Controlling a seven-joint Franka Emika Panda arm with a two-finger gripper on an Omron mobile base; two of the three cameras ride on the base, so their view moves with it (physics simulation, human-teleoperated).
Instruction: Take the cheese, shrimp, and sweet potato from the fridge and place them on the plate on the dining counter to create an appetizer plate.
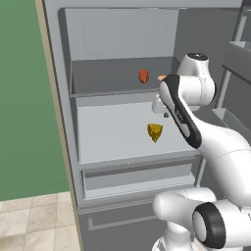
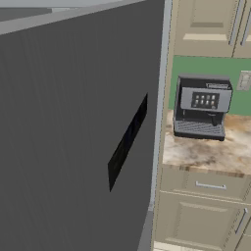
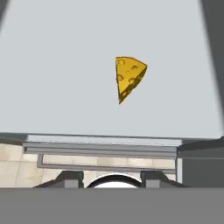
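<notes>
The fridge stands open. The cheese, a yellow wedge with holes, lies on the middle shelf toward its right side. On the shelf above sits the reddish sweet potato, and to its right the shrimp peeks out from behind my arm. My hand reaches into the fridge above the middle shelf, mostly hidden by the forearm. In the hand view the cheese lies ahead of my gripper, apart from it. The fingertips stand apart with nothing between them. The plate and the dining counter are out of view.
Drawers sit under the middle shelf. The fridge door with its bins stands open at the right, close to my arm. The door's dark grey face rises beside a coffee machine on a cream-cabinet counter.
</notes>
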